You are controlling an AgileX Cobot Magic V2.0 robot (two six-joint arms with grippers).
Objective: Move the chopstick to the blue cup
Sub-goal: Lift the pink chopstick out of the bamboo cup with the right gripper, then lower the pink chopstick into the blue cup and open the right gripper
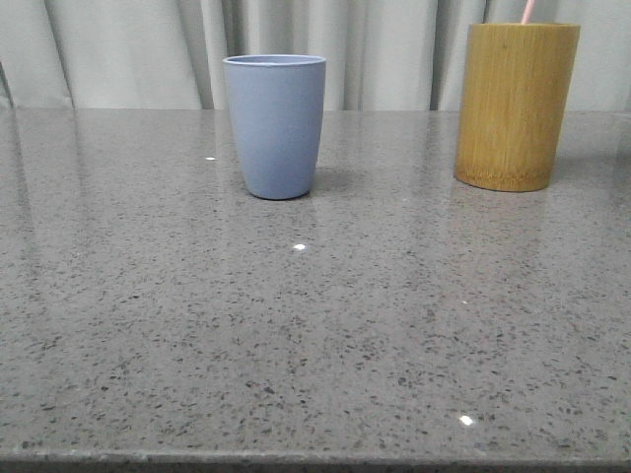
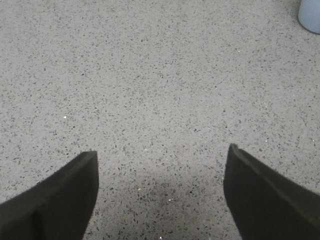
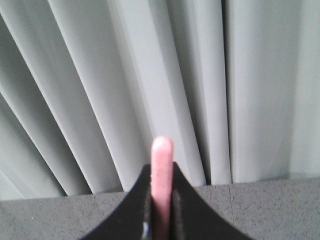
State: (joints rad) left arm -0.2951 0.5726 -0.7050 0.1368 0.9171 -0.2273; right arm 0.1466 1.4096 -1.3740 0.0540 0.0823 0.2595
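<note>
The blue cup stands upright at the back middle of the table; its edge shows in a corner of the left wrist view. A pale pink chopstick rises from the tan bamboo holder at the back right; only a short piece shows below the frame's top edge. In the right wrist view my right gripper is shut on the chopstick, whose rounded end sticks out past the fingertips. My left gripper is open and empty, high over bare table. Neither gripper shows in the front view.
The grey speckled table reaches to its front edge at the bottom of the front view. Pale pleated curtains hang close behind the table and fill most of the right wrist view.
</note>
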